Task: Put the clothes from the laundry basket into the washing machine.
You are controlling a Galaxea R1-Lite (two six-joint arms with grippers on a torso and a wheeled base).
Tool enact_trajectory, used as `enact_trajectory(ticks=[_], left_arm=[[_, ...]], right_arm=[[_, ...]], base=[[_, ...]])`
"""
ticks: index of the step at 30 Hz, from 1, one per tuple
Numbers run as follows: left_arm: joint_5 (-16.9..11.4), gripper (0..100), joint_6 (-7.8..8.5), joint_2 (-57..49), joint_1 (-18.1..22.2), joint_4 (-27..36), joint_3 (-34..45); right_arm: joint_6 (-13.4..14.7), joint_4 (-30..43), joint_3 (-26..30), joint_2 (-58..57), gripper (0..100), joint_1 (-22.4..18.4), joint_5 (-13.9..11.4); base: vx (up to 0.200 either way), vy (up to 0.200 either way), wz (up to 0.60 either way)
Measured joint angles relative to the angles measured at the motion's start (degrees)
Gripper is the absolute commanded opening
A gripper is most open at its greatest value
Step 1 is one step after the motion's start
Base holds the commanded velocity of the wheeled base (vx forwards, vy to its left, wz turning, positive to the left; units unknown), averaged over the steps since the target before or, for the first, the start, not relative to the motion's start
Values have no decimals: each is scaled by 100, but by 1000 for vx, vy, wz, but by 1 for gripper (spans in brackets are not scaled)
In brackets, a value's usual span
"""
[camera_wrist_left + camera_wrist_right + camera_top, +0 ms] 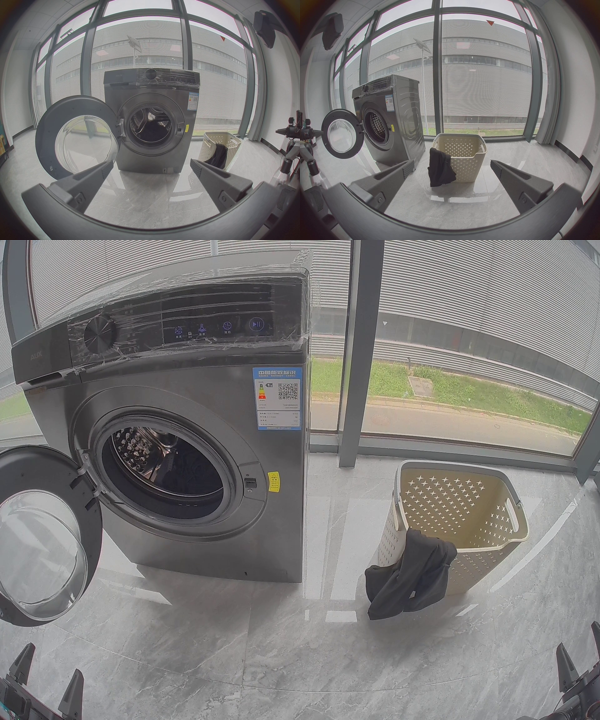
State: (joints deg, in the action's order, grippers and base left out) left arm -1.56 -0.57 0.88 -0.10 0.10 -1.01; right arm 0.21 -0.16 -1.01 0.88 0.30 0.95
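Head view cuts both grippers off at the bottom edge, so you only get fingertips there. Left gripper [49,669] sits low at the left corner, right gripper [579,639] low at the right corner. The wrist views show both with fingers spread wide, nothing between them.

Washing machine [187,446] has its door [44,540] swung fully open to the robot's left, clipped by the frame edge. The drum [165,468] is dark at the back and you can't tell what's in there.

Laundry basket [462,515] stands on the floor [281,646] to the right of the machine, near the window [469,334]. Its bottom is hidden behind the near wall.

The black garment [412,577] is draped over the basket's near rim, at the corner toward the machine. Most of it hangs down the outside wall. Floor contact can't be confirmed.

The garment is well apart from both sets of fingers. It lies ahead of the right gripper and off to the right of the left one.
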Motion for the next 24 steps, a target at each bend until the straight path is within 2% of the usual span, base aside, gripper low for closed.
enact_trajectory(ticks=[24], left_arm=[[0,100,-11,5,0,0,0]], right_arm=[[-11,0,0,5,100,2,-6]], base=[[0,0,0]])
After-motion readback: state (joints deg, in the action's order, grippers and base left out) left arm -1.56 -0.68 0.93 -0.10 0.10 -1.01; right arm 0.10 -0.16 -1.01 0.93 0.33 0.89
